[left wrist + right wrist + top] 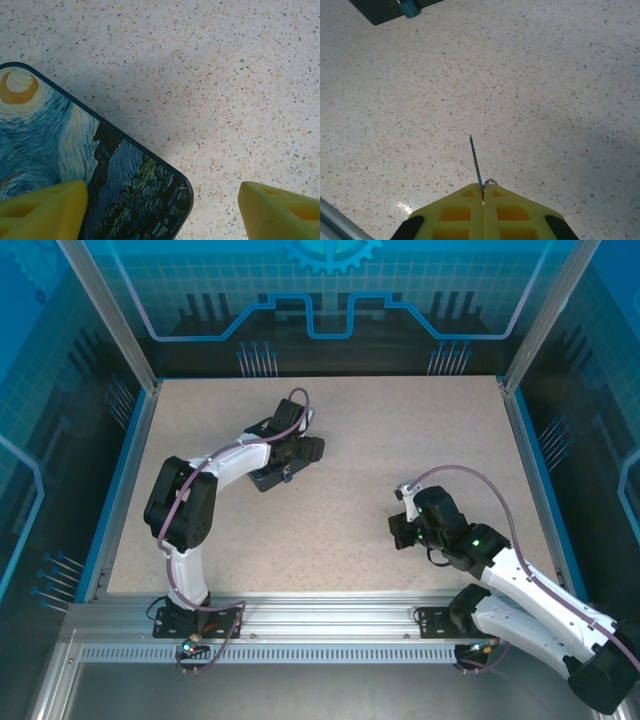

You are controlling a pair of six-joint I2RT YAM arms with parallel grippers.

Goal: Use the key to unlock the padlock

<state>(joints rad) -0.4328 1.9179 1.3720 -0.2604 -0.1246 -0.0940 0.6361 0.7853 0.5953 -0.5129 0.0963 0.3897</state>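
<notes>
On the speckled bench point(400, 430) the left arm reaches to the far middle part. There its left pincer point(160, 194) is above a rectangular tin point(50, 140) painted with a blue and yellow starry night. This pincer is spread wide. In the left wrist view one yellow finger point(45, 210) is over the lid of the tin, near its rounded corner, and the other finger point(280, 210) is over the bare bench beside the tin. I cannot tell if the fingers touch anything. The padlock point(286, 476) is a very small bluish thing at the side of the tin that faces the right arm. In the right wrist view it shows at the top edge point(410, 8), against the dark wall of the tin, and its shackle is too small to see clearly. The right pincer point(483, 192) is on the right part of the bench, well apart from the tin, and its two yellow fingers are pressed together on the key point(475, 160). The thin grey blade of the key sticks out forward from between the fingertips, and a small metal ring point(490, 181) shows just at the tips.
</notes>
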